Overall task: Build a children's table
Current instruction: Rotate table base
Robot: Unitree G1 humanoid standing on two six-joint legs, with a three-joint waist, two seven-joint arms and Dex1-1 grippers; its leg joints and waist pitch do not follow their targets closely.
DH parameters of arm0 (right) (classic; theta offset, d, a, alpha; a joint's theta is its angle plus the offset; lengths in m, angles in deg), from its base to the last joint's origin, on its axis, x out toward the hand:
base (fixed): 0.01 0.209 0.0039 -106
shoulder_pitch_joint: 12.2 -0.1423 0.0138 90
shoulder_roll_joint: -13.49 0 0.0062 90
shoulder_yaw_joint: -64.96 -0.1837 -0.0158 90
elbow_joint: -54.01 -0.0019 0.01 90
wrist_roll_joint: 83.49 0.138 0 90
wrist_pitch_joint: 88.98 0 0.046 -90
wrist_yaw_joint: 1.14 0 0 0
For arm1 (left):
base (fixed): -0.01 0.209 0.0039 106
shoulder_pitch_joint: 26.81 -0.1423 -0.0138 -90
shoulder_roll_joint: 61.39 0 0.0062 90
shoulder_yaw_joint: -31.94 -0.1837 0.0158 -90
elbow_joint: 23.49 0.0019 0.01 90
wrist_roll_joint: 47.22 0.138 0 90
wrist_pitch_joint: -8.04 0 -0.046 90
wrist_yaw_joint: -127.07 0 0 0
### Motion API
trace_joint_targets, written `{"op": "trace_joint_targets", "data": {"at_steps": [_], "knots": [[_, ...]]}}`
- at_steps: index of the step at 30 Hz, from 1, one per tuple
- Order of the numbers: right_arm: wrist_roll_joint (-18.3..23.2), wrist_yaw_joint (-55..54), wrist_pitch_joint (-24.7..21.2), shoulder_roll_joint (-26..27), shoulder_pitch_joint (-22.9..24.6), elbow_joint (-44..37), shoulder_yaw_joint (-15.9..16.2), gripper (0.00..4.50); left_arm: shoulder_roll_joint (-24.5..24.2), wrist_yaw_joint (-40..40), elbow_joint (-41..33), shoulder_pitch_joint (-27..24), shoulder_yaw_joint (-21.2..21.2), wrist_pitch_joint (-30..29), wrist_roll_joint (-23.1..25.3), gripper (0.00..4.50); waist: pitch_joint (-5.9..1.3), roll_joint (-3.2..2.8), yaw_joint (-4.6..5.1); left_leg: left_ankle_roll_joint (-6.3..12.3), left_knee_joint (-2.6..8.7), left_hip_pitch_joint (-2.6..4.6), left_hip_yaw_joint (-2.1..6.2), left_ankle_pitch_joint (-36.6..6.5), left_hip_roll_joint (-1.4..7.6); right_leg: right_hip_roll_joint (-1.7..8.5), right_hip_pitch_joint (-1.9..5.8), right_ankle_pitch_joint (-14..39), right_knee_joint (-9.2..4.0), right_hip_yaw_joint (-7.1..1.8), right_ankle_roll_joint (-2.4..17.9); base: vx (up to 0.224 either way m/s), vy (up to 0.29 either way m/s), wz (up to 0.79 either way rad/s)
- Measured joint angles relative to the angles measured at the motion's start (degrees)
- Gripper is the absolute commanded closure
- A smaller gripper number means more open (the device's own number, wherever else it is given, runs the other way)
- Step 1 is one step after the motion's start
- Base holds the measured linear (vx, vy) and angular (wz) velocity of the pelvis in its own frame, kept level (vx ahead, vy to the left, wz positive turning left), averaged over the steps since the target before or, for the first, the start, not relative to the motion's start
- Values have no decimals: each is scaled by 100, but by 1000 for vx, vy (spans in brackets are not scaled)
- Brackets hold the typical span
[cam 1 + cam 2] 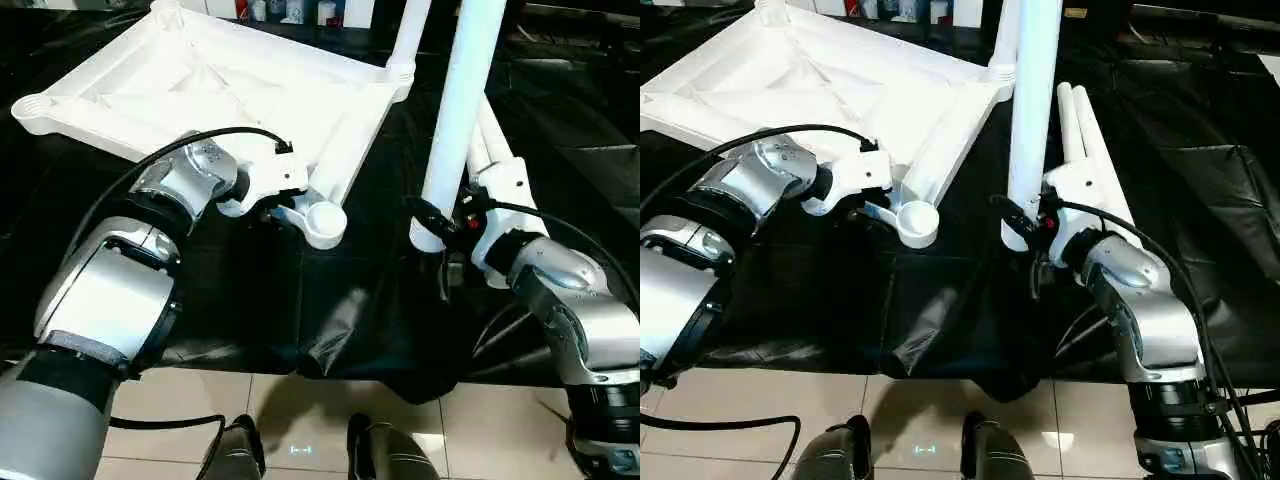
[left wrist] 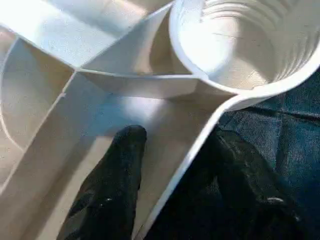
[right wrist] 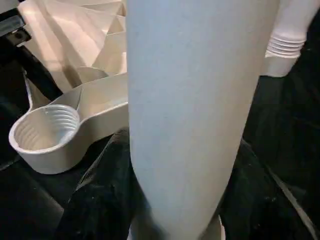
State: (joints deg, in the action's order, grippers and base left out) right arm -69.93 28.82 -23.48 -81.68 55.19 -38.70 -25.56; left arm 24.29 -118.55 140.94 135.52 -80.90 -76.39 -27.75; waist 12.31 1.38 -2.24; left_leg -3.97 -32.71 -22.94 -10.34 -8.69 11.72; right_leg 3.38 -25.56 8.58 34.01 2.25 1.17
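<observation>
Left gripper (image 2: 175, 175) reaching across, jaws straddling the upturned tabletop (image 1: 200, 80) rim beside an empty corner socket (image 1: 325, 220), right gripper (image 1: 440, 225) holding a leg (image 1: 460, 110) upright, jaws clamped around it.

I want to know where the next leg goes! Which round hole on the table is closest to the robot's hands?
The empty corner socket at the tabletop's near edge, right beside the left gripper. The far corner socket already has a leg in it.

Silver forearms (image 1: 110, 290) with black cables (image 1: 190, 145), white wrist housings, black fingers (image 2: 107, 195).
</observation>
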Motion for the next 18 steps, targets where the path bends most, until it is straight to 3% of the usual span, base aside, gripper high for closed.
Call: {"op": "trace_joint_targets", "data": {"at_steps": [10, 18], "knots": [[-71, -40, 143, 166, 15, 64, 98, 264, -26, -266, -268, -75, 40, -355, -16, 299, -6, -9, -5, 0, -1, 6, -9, 0, 0, 0, 2, 1, 1, -9, 2, 0, 0, 0], [-69, -127, 159, 251, 65, 63, 103, 264, 125, -231, -845, -526, 493, -1364, -445, 337, -19, -35, 18, -29, 8, 88, -29, -18, 1, 1, 49, 0, 5, -19, 4, 0, 0, 0]]}}
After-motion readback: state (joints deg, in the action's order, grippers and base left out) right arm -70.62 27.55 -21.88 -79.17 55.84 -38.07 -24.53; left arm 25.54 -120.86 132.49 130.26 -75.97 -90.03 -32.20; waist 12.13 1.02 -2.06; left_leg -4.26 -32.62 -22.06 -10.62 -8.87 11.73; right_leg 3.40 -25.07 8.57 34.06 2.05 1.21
